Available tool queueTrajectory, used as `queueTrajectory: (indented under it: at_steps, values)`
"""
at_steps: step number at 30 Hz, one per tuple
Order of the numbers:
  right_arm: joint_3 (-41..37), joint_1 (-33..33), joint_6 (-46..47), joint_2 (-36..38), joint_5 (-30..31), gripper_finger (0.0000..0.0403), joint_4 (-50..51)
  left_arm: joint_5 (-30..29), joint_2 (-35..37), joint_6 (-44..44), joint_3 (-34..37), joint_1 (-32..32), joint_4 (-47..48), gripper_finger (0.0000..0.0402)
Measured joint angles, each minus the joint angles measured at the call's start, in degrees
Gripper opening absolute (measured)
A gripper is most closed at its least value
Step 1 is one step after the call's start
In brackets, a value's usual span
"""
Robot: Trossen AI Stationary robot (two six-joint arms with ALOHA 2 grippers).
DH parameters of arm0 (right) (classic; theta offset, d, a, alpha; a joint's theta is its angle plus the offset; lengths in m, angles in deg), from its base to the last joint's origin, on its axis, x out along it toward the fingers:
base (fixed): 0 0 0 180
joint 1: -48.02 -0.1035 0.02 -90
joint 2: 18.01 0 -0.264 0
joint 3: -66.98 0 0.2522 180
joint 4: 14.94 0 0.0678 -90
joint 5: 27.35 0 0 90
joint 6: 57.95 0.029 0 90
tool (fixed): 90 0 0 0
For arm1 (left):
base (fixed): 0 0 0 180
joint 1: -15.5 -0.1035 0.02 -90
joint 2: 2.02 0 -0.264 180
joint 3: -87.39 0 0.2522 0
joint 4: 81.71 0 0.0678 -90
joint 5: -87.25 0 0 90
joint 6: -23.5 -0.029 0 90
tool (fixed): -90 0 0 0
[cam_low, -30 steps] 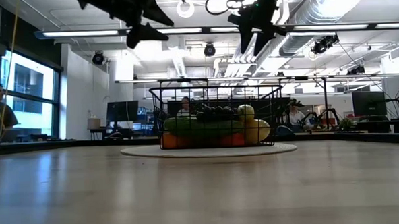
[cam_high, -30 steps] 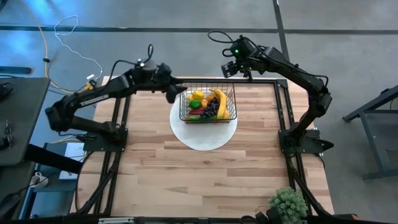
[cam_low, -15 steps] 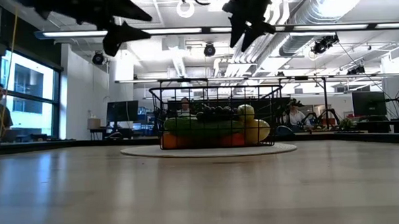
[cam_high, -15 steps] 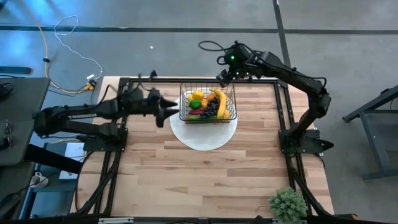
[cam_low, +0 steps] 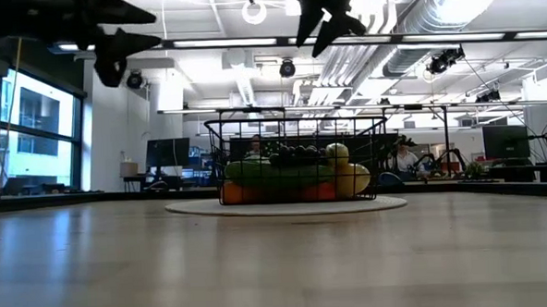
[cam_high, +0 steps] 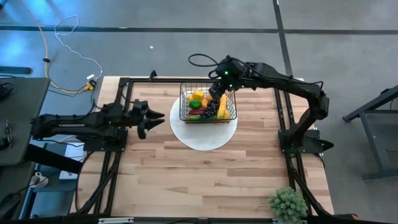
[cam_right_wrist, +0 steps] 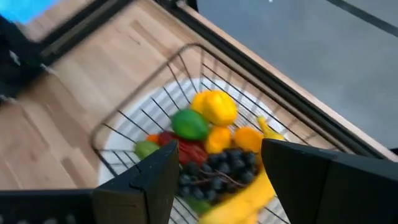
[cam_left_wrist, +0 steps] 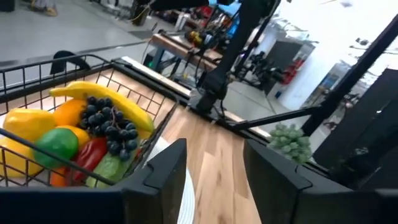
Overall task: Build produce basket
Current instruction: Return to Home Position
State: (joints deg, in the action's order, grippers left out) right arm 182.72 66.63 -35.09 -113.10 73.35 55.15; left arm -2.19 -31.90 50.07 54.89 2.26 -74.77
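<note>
The black wire basket (cam_high: 207, 104) stands with its bottom on a flat white disc (cam_high: 204, 134) at the table's far middle. Produce fills it: a yellow banana (cam_left_wrist: 106, 96), dark grapes (cam_left_wrist: 109, 127), a lemon (cam_right_wrist: 214, 106), and green (cam_right_wrist: 189, 124), red and orange pieces. My left gripper (cam_high: 155, 118) hovers open to the left of the basket, level, pointing at it, with nothing between its fingers (cam_left_wrist: 163, 180). My right gripper (cam_high: 217, 91) hangs open above the basket's far right part, slanting down at the produce, clear of it (cam_right_wrist: 217, 168).
A bushy green plant (cam_high: 287, 204) stands at the table's near right corner. Dark frame rails (cam_high: 118, 155) run along the left, right and far edges. Bare wood (cam_high: 199, 180) fills the near half of the table.
My left gripper has drawn back from the basket's far left rim toward the table's left edge and a little nearer, sinking as it went. My right gripper has swung from beyond the basket's far right corner to above its far right part. The basket has stayed put.
</note>
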Motion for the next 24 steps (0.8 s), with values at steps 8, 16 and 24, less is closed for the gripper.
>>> queueTrajectory:
  at_steps: [8,16,24]
  values:
    - [0.0,-2.71,4.2,0.0,1.64,0.0211,-4.54,0.48,10.37,-1.33,4.31,1.48,9.04,0.0126]
    - [0.0,-5.31,5.26,0.0,5.2,0.0211,-6.28,3.32,17.08,-7.38,5.27,1.46,15.42,0.0094]
    - [-0.04,-6.77,-0.94,5.5,5.33,0.0211,-10.76,3.32,18.7,-12.12,5.4,1.37,18.59,0.0056]
